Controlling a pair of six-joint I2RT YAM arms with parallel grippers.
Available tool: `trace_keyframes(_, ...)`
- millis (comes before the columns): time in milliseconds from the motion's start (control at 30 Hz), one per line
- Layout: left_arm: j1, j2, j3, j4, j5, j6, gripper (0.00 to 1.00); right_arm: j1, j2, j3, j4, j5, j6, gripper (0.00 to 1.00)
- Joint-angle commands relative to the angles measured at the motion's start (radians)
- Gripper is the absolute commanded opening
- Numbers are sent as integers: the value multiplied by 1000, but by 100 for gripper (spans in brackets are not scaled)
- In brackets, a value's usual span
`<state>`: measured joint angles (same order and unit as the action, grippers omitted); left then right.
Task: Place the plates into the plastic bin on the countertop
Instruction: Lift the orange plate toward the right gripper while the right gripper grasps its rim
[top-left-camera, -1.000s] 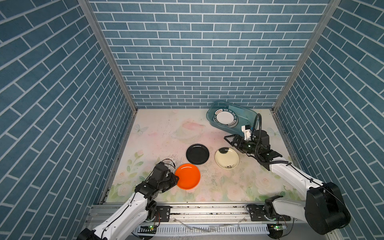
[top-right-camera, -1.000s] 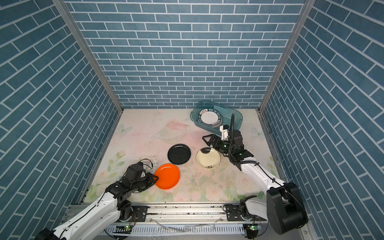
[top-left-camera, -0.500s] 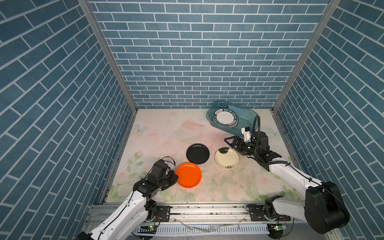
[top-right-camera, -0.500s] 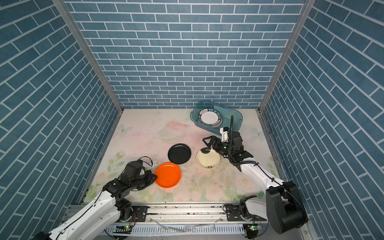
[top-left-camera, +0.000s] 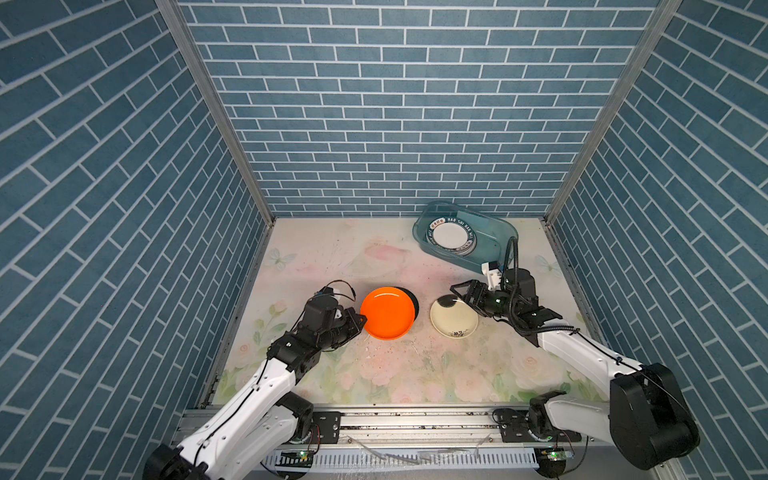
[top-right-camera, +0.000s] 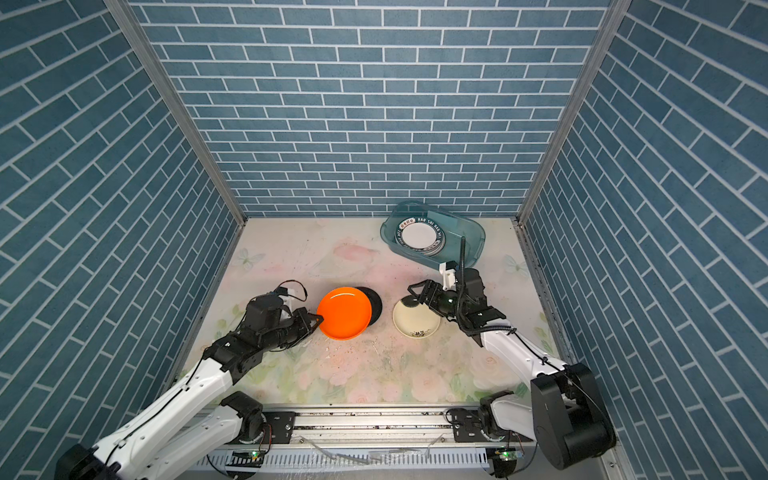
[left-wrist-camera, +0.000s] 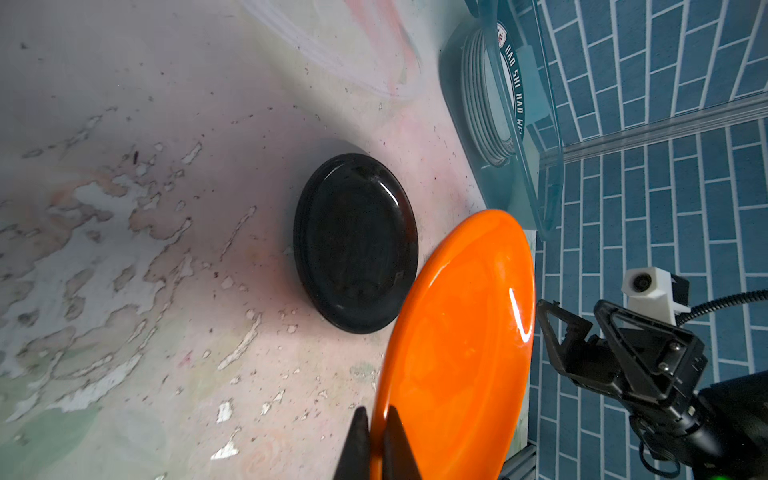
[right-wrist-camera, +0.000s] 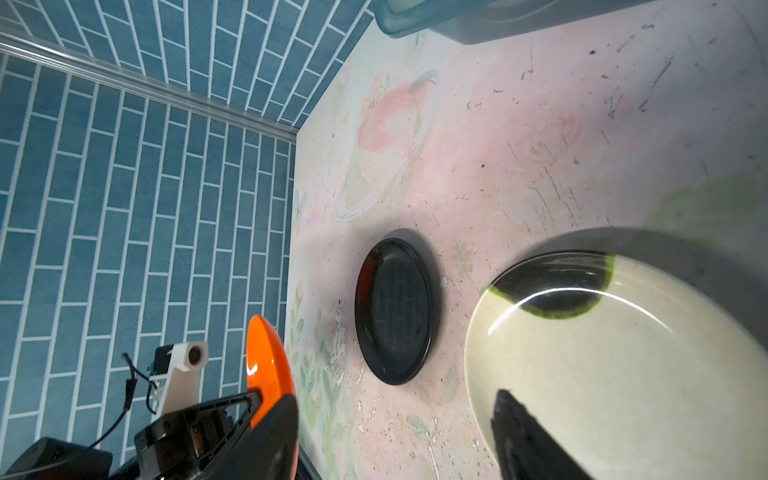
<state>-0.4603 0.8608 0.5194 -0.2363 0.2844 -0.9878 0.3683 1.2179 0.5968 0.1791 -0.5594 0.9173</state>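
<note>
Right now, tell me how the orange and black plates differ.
The orange plate is pinched at its rim by the left hand, lifted and tilted; the black plate lies flat on the countertop, untouched. The orange plate is bright, the black plate dark. Both are round, shallow, glossy.

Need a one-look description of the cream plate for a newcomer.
On the floral countertop, look in front of the teal bin, by the right gripper. The cream plate sits there, with a black blot at its far edge; its neighbours to the left are a plain orange plate and a plain black plate.
</note>
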Motion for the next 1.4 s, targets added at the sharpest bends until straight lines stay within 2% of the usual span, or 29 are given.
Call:
trace_keyframes(0, 6, 96, 67, 162, 38, 0, 0, 3, -16, -11, 62, -40, 20, 67)
trace_keyframes(67, 2, 168, 112, 191, 64, 14, 0, 4, -21, -18, 83, -53, 21, 63)
trace_keyframes(233, -29, 329, 237, 219, 109, 48, 0, 6, -25, -34, 141, -66, 44, 60)
trace_keyframes(500, -123, 432, 326, 243, 66, 70, 0, 7, -5, -57, 247, -87, 96, 55)
trace_keyframes(667, -166, 498, 368, 269, 82, 64, 0, 7, 6, -51, 304, -107, 127, 51)
trace_keyframes(800, -183, 516, 385, 293, 83, 55, 0, 7, 7, -49, 298, -104, 130, 45)
trace_keyframes(933, -186, 512, 408, 261, 75, 78, 0, 6, -24, -66, 291, -75, 141, 43)
trace_keyframes(1033, -185, 481, 416, 215, 26, 122, 0, 6, -78, -75, 246, -34, 130, 43)
trace_keyframes(1200, -182, 421, 439, 92, -117, 213, 0, 6, -180, -58, 86, 23, 56, 43)
trace_keyframes(1367, -178, 409, 442, 106, -124, 227, 0, 7, -213, -54, 65, 8, 52, 46)
